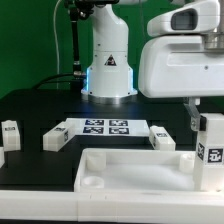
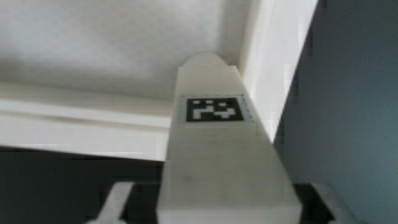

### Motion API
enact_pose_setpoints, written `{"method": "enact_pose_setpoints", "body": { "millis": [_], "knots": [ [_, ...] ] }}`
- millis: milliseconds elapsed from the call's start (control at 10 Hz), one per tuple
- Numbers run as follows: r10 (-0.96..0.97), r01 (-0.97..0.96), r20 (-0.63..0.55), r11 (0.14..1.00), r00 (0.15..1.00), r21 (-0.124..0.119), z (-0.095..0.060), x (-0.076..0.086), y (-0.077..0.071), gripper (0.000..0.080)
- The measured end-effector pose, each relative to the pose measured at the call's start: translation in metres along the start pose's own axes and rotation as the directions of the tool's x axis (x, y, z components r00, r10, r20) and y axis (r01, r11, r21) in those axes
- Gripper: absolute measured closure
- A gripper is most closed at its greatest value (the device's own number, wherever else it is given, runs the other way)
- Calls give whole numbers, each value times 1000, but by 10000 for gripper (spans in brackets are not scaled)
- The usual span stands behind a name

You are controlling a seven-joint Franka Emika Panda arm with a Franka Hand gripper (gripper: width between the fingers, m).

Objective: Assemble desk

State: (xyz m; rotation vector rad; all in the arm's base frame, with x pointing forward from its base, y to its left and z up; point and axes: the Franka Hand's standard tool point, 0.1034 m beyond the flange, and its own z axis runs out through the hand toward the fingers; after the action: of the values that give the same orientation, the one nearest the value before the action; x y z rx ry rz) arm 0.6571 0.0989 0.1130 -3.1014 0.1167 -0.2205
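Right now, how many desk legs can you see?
4. Leg one at the exterior view's left edge, leg two left of the marker board, leg three right of it, leg four upright in the gripper at that view's right. Others may be off-frame.

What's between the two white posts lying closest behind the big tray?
The marker board lies flat between one leg and the other leg, as the exterior view shows.
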Motion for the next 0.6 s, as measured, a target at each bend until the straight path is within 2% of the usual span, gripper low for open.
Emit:
{"method": "enact_pose_setpoints", "body": {
  "millis": [300,600],
  "knots": [
    [280,-280,1,960,960,-1,0,0,3,509],
    [495,-495,-6,869,869,-26,0,2,21,505]
  ]
}}
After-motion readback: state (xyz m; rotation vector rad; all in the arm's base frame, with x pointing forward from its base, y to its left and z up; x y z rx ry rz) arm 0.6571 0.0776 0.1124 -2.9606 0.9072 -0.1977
